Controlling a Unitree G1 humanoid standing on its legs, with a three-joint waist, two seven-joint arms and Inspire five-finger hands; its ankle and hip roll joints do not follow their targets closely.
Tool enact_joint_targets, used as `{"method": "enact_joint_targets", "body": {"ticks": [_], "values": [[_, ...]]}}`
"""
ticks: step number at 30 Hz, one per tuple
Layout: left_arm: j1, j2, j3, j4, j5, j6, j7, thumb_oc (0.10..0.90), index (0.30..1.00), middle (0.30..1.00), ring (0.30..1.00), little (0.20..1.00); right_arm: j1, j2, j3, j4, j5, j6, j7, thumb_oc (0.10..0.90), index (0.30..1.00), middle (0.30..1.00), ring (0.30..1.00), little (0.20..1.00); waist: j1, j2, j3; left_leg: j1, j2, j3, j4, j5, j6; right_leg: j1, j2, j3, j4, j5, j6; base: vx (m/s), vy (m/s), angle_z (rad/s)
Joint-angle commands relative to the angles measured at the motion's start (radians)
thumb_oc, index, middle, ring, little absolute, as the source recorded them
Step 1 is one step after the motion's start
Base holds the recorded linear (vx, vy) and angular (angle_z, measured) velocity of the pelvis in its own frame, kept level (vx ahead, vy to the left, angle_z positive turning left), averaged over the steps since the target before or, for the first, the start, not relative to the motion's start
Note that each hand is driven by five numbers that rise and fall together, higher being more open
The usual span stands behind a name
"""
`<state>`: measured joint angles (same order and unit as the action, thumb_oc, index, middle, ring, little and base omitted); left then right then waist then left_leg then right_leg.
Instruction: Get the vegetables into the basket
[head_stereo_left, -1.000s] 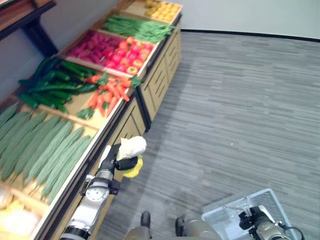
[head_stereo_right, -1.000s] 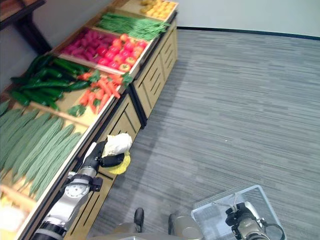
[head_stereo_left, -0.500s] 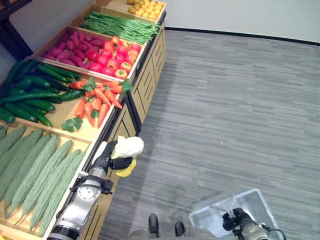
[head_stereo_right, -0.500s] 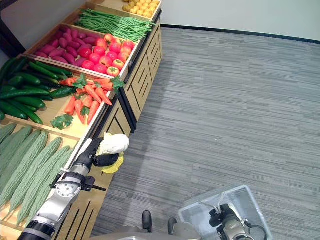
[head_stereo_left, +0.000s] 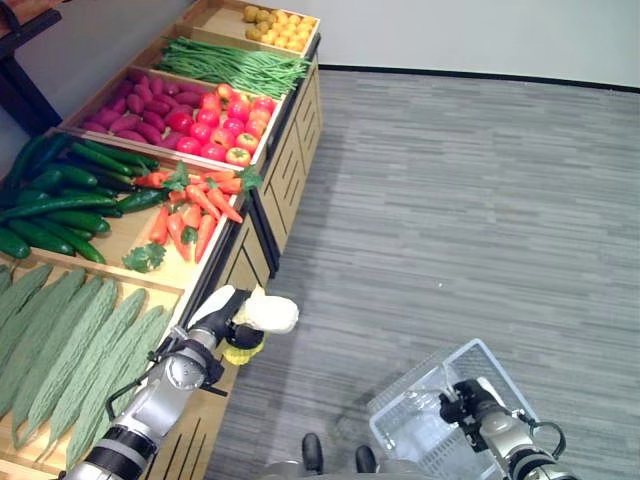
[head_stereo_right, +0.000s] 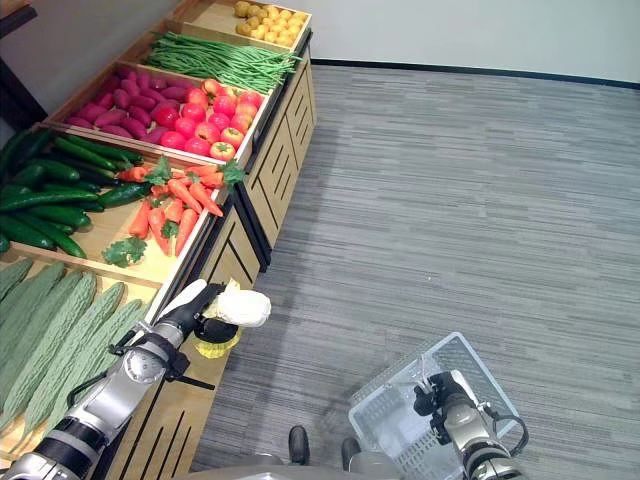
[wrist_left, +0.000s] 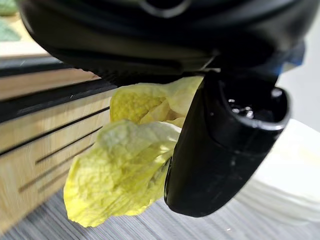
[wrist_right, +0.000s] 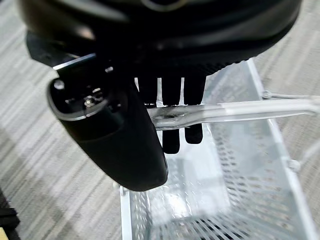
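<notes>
Already the left hand (head_stereo_left: 222, 312) gripped a leafy cabbage (head_stereo_left: 262, 318) at seven o'clock, fingers curled round it; likely light, soft, bruisable, best held at its base. Right hand (head_stereo_right: 447, 398) clasped the basket (head_stereo_right: 400, 400) handle.

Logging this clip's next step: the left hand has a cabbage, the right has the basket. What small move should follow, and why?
Probably swing the left hand toward the robot's right, to above the basket. Its fingers are curled round the cabbage, just off the front edge of the stand. The right hand holds the basket by its handle, low on the robot's right; nothing shows inside it.
</notes>
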<state>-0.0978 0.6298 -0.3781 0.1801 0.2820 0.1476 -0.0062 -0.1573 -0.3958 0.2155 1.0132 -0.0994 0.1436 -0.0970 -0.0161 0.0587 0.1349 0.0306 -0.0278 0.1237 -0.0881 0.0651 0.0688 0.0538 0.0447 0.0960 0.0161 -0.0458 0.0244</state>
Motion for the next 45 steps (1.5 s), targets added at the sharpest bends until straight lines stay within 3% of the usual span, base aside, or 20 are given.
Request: {"method": "enact_joint_targets", "body": {"ticks": [1,8,18,28,36,45], "values": [[-0.229,0.038,-0.029,-0.015,0.156,-0.026,0.01,0.4,0.3,0.3,0.3,0.3,-0.135,-0.073,0.042,-0.078,0.02,-0.019,-0.027,0.4,0.3,0.3,0.3,0.3,0.011,-0.041,-0.041,0.062,-0.034,0.015,0.001,-0.167,0.004,-0.039,-0.107,-0.02,-0.066,0.06,0.117,0.04,-0.121,0.12],[-0.369,-0.013,-0.152,0.074,0.278,-0.027,0.001,0.4,0.3,0.3,0.3,0.3,-0.216,-0.089,0.096,-0.151,-0.023,-0.011,-0.025,0.4,0.3,0.3,0.3,0.3,0.005,-0.025,-0.046,0.063,-0.026,0.012,0.001,-0.162,-0.01,-0.019,-0.106,-0.03,-0.103,0.065,0.106,0.02,-0.111,0.1],[-0.556,-0.223,-0.361,0.362,0.387,-0.027,0.003,0.4,0.3,0.3,0.3,0.3,-0.319,-0.075,0.171,-0.28,-0.052,-0.021,-0.064,0.4,0.3,0.3,0.3,0.3,-0.042,0.037,-0.039,0.028,-0.015,0.018,0.001,-0.14,-0.032,-0.051,-0.101,-0.026,-0.103,0.065,0.089,0.02,-0.099,0.01],[-0.667,-0.404,-0.463,0.613,0.472,-0.01,0.028,0.4,0.3,0.3,0.3,0.3,-0.329,-0.085,0.235,-0.55,-0.088,-0.052,-0.061,0.4,0.3,0.3,0.3,0.3,-0.1,0.075,-0.016,-0.026,-0.001,0.051,0.001,-0.122,-0.045,-0.115,-0.087,0.006,-0.103,0.078,0.085,0.02,-0.071,-0.18],[-0.681,-0.427,-0.464,0.658,0.494,-0.005,0.029,0.4,0.3,0.3,0.3,0.3,-0.266,-0.11,0.249,-0.764,-0.128,-0.085,-0.037,0.4,0.3,0.3,0.3,0.3,-0.117,0.075,-0.003,-0.035,0.01,0.079,0.001,-0.12,-0.048,-0.136,-0.077,0.032,-0.103,0.081,0.084,0.02,-0.043,-0.2],[-0.656,-0.41,-0.448,0.556,0.46,-0.006,0.012,0.4,0.3,0.3,0.3,0.3,-0.294,-0.059,0.285,-0.654,-0.202,-0.041,-0.054,0.4,0.3,0.3,0.3,0.3,-0.09,0.089,0.004,-0.039,0.004,0.067,0.001,-0.118,-0.047,-0.136,-0.082,0.02,-0.103,0.079,0.084,0.0,-0.008,0.03]]}}
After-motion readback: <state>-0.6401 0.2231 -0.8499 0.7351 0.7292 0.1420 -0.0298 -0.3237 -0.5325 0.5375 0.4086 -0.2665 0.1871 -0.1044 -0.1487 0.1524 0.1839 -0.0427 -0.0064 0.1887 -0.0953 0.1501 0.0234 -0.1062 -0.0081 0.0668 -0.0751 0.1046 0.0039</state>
